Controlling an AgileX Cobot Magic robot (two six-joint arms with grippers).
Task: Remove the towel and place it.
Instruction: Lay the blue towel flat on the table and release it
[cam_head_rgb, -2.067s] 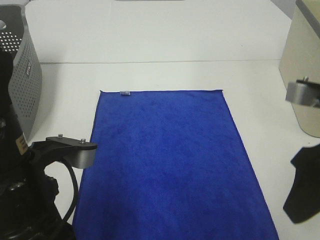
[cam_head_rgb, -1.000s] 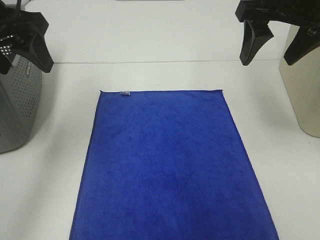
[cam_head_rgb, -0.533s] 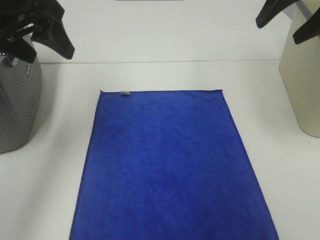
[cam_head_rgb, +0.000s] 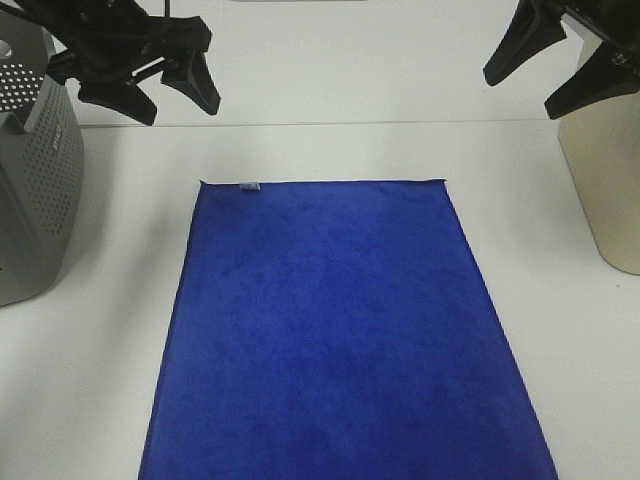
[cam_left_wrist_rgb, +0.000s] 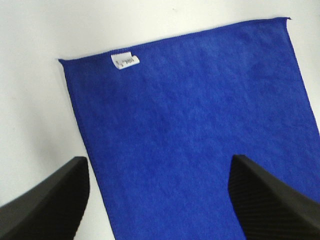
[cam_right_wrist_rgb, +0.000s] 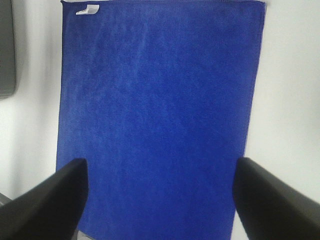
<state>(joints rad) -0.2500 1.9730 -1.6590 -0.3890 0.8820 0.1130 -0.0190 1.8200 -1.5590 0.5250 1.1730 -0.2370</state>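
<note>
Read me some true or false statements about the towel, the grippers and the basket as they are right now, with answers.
1. The towel lies spread flat on the table. True.
2. The left gripper grips the towel. False: it is open and empty, beyond the towel's far edge.
3. The white tag sits on the towel's far edge, near its left corner. True.
4. The basket stands right of the towel. False: it stands to the left.
5. The right gripper is shut. False: it is open.
</note>
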